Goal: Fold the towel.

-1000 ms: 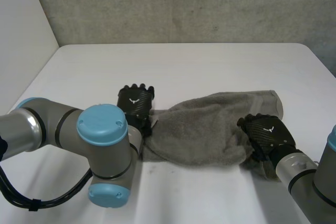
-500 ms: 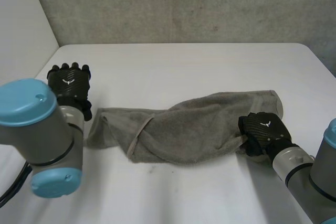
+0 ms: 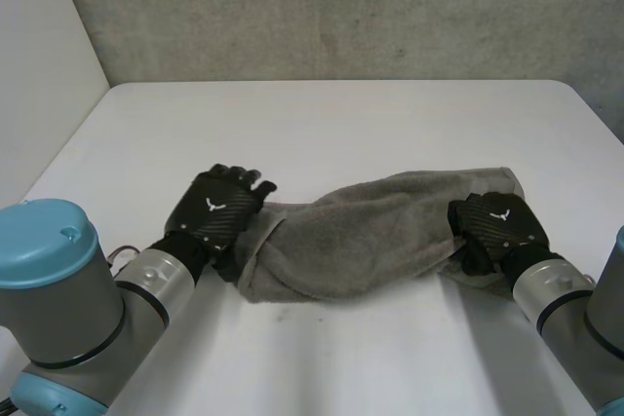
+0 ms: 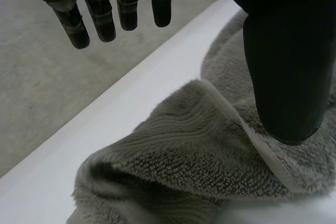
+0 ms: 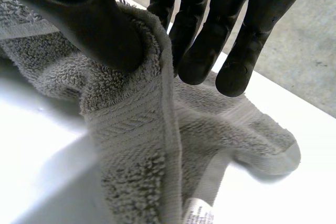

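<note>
Half a second ago the left hand [image 3: 216,213] was off the cloth, near the table's left edge, and the left end of the towel lay flat. Now this hand is at the left end of the grey terry towel [image 3: 370,236], and that end is bunched in. Its fingers [image 4: 100,17] are straight and spread, apart from the cloth, and only the thumb rests on the hem.

The right hand [image 3: 499,226] stays at the right end, pinching a fold between thumb and fingers [image 5: 236,40].

The towel lies as a long bunch across the white table [image 3: 331,124], from its middle toward the right edge. The back half and the left side are free.

There is one towel and two hands.
</note>
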